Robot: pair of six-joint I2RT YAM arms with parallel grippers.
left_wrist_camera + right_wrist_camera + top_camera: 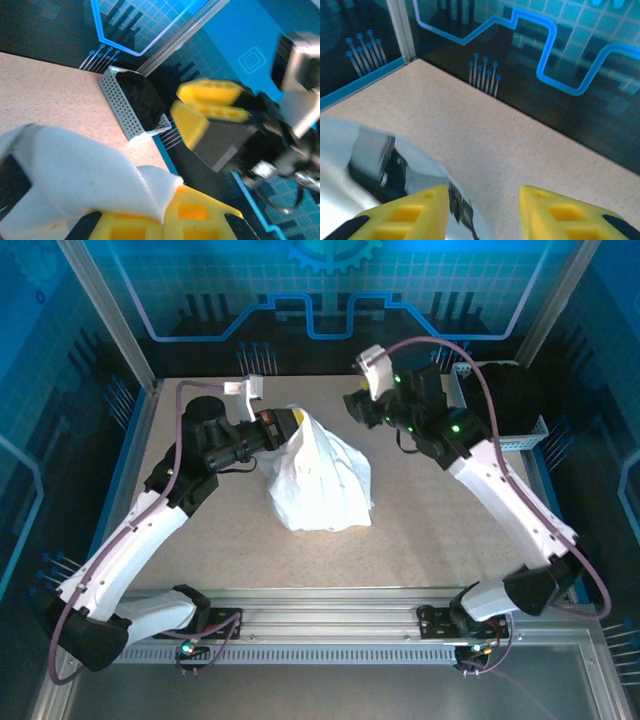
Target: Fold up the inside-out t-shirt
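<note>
Because only my left pincer (284, 428) is closed on the inside-out t-shirt (320, 480), which hangs from it like a crumpled tent on the middle of the bench (440, 540), I judge the thin cloth may slip out or bunch if I lift. My right pincer (482, 196) stands open with nothing in it, just right of the shirt's top. The perforated basket (116, 102) with a black garment (142, 100) sits far right, where that arm could strike it.
</note>
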